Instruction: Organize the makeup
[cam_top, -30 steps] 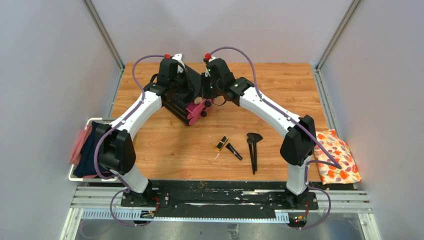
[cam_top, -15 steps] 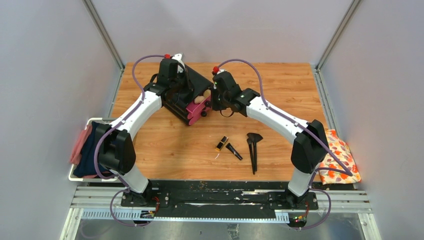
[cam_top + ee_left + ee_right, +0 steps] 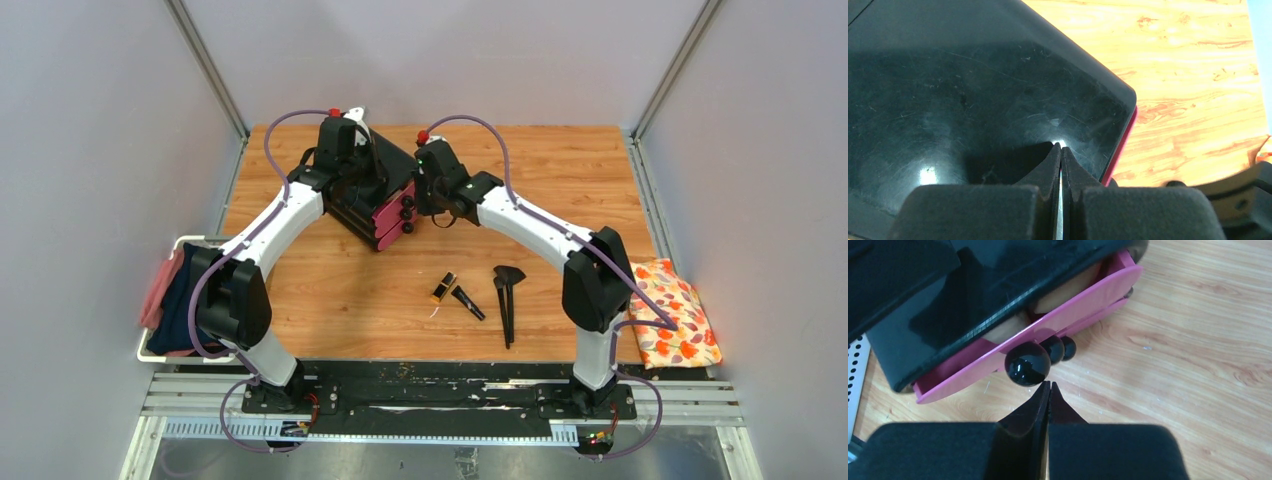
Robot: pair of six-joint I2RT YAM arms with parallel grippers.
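Both arms stretch forward from the near edge of the wooden table (image 3: 560,170), elbows raised, forearms leaning in toward each other over the black box (image 3: 392,160), which sits left of centre toward the far edge. The left gripper (image 3: 1060,150) is poised on the box's glossy top, fingers pressed together with nothing between them, tips right at the lid. The right gripper (image 3: 1049,387) dips low at the box's front, fingers likewise squeezed together and empty, tips just beside the round black knob (image 3: 1027,363) of the top pink drawer (image 3: 1083,302). That drawer stands a crack open, with beige sponges (image 3: 1068,287) tucked inside. Nearer the near edge, around the middle, lie the black-and-gold case (image 3: 444,287), the short black tube (image 3: 467,302) just beside it, and the long-handled brushes (image 3: 507,300). An orange floral cloth (image 3: 675,310) lies at the right edge.
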